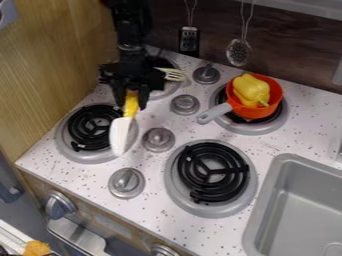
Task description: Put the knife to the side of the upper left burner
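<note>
One knife (121, 131) hangs pinched by its yellow handle in the claw (131, 102), beside the lower left burner (92, 156). I'd carry it clear of the fork (174, 74), then lay it gently alongside the upper left burner (166, 90).

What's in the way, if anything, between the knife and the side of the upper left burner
Nothing visible blocks the knife, held in the gripper, from the near side of the burner. On the right, a knob stands close by, and a fork shows over the burner.
</note>
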`<act>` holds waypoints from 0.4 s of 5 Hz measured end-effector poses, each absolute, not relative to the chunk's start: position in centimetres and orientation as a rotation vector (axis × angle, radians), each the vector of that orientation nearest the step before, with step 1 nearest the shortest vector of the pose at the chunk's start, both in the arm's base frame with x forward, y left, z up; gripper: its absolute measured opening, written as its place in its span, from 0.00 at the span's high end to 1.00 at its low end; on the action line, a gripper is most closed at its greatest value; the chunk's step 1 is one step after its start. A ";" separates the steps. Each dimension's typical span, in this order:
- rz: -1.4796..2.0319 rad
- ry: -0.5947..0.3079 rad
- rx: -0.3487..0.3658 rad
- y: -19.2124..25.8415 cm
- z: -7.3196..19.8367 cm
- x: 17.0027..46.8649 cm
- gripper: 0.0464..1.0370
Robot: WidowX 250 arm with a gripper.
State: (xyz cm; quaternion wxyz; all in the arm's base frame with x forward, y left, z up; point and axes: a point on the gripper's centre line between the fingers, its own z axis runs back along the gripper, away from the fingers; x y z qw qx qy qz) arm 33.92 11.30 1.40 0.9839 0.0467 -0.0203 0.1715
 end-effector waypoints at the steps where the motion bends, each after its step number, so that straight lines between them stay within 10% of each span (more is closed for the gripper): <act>1: 0.139 -0.057 0.120 13.1 1.4 33.8 0.54; 2: -0.042 -0.093 0.147 15.0 1.4 33.9 0.54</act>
